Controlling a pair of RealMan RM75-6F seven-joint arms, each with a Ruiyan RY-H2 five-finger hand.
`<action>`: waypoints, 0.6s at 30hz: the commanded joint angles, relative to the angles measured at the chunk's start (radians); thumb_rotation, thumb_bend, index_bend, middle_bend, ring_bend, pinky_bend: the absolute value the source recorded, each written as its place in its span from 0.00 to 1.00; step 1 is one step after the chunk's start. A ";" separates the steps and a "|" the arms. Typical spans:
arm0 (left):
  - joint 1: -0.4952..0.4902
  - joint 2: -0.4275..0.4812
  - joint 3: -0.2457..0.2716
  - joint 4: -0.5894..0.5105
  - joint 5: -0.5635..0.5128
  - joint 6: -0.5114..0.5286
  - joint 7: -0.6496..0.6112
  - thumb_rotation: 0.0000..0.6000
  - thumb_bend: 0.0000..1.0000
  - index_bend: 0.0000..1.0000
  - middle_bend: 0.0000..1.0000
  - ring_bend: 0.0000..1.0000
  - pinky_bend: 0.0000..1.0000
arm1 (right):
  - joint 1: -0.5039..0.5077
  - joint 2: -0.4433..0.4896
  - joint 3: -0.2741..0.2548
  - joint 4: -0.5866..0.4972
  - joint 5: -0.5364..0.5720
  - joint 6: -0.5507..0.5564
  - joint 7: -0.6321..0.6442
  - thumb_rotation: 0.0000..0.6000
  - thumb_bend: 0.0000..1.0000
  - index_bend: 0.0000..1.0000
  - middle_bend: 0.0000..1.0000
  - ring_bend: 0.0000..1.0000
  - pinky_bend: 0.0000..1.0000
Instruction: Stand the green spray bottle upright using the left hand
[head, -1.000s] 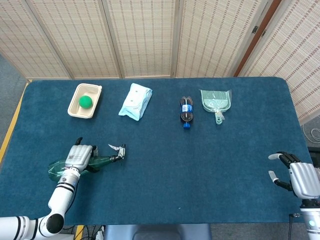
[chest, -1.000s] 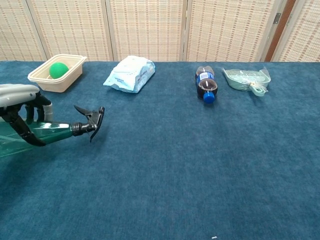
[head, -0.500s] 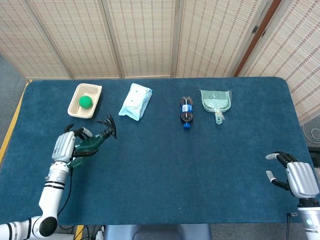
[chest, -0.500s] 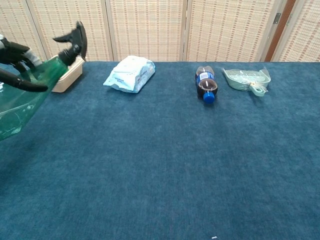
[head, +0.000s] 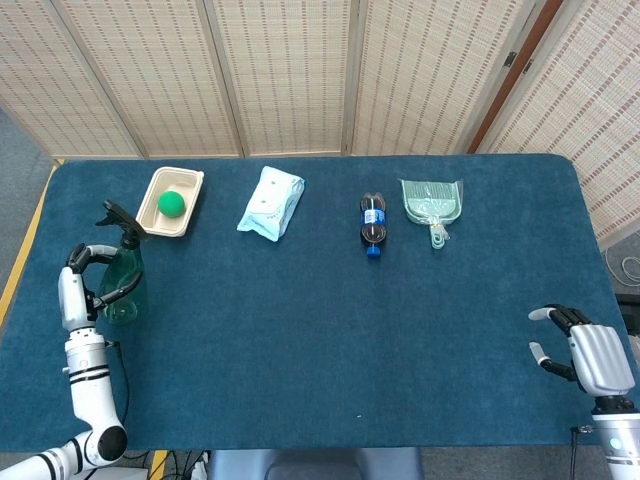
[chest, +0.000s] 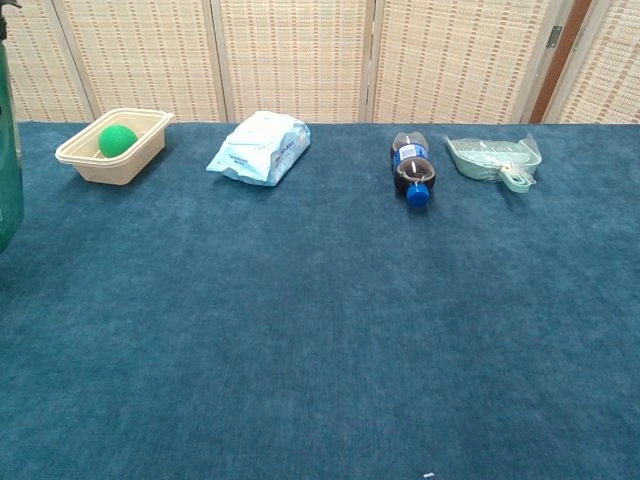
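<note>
Blue table (head: 320, 340): we log it as the largest item, carpeted in dark blue.

Wet-wipe pack (head: 271, 202): pale blue and white, lying flat at the far side; its printing is too small for us to read.

Green spray bottle (head: 123, 283): near the table's left edge, just in front of the beige tray. We record its long axis as vertical, base down above the cloth, black trigger head (head: 119, 218) on top with the nozzle pointing toward the far left. No label is legible. In the chest view only a green sliver shows at the left border.

Left hand (head: 84, 285): wrapped round the bottle's body, fingers curled on it.

Right hand (head: 582, 358): at the near right corner, holding nothing, fingers apart.

Beige tray (head: 153, 207): holds a green ball (head: 172, 203).

Dustpan (head: 432, 203): pale green, handle toward us.

Cola bottle (head: 373, 222): lying down, blue cap toward us; we cannot read its blue label.
</note>
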 joint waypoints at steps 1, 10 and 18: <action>0.022 -0.055 -0.025 0.078 0.004 0.012 -0.041 1.00 0.00 0.69 0.55 0.48 0.12 | 0.000 -0.002 -0.001 0.001 0.001 -0.001 0.000 1.00 0.24 0.42 0.40 0.38 0.81; 0.040 -0.131 -0.095 0.203 -0.023 -0.002 -0.127 1.00 0.00 0.68 0.55 0.48 0.12 | 0.000 -0.009 -0.004 0.009 0.006 -0.010 0.005 1.00 0.24 0.42 0.40 0.38 0.81; 0.085 -0.143 -0.114 0.189 -0.015 -0.018 -0.225 1.00 0.00 0.68 0.55 0.48 0.12 | 0.001 -0.012 -0.007 0.013 0.009 -0.017 0.006 1.00 0.24 0.42 0.40 0.38 0.81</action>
